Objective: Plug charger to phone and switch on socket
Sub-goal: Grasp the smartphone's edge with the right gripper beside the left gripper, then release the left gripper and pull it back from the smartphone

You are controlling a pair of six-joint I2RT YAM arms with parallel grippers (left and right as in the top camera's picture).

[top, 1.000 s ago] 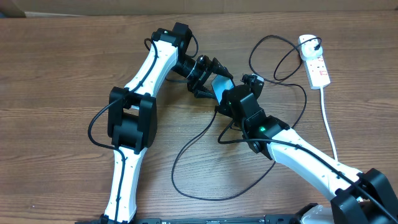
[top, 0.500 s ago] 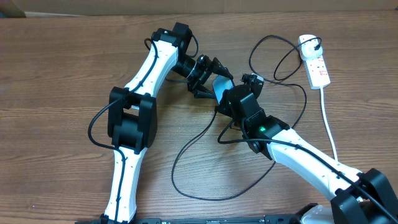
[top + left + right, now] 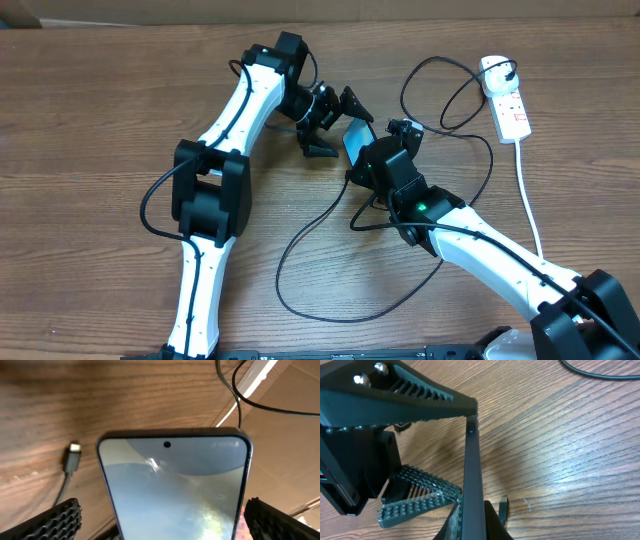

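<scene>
The right gripper [image 3: 470,527] is clamped tight on one end of the phone [image 3: 172,490]. The left gripper [image 3: 338,128] stands spread wide, its pads [image 3: 57,520] on either side of the phone without touching it. The charger [image 3: 74,451] tip lies on the table [image 3: 100,120] just beside the phone.

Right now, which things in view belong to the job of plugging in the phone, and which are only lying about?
Belong to the job:
phone
charger, its tip lying unplugged
socket

Only there:
wooden table
tan cardboard at the far edge
</scene>
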